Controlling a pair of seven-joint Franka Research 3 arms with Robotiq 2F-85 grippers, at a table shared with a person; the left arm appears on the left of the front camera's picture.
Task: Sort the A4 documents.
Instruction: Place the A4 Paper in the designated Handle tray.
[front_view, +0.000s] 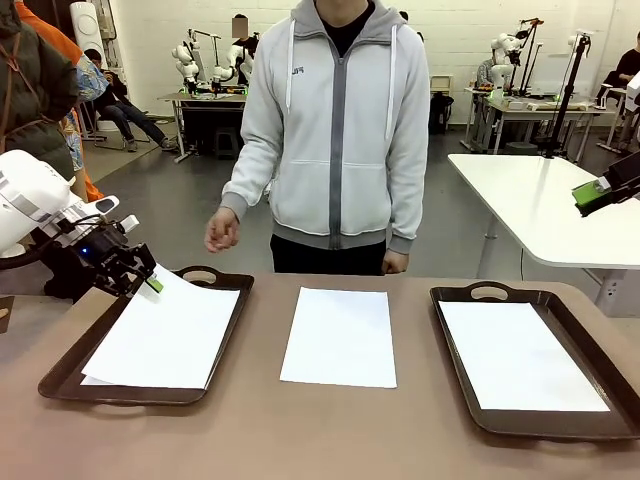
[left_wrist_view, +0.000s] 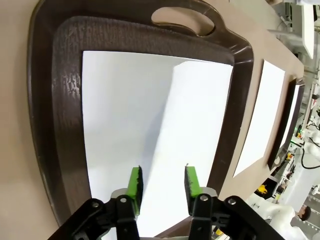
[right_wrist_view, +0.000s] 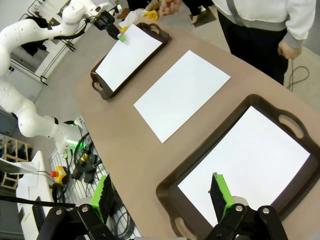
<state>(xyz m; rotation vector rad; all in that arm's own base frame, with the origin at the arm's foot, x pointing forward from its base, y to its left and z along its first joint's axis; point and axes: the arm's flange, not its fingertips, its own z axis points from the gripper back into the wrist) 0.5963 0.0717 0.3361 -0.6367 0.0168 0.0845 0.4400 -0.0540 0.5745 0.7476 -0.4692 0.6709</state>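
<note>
here, left hand parted, over sheet

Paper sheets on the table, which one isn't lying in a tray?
The middle sheet. It lies straight on the bare table, between the two trays; the left sheet and right sheet each lie inside a brown tray.

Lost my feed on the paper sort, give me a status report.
Left gripper open over left tray, its sheet lying inside. Right gripper open, empty, above right tray. One sheet on table between trays. Nothing blocking.
</note>
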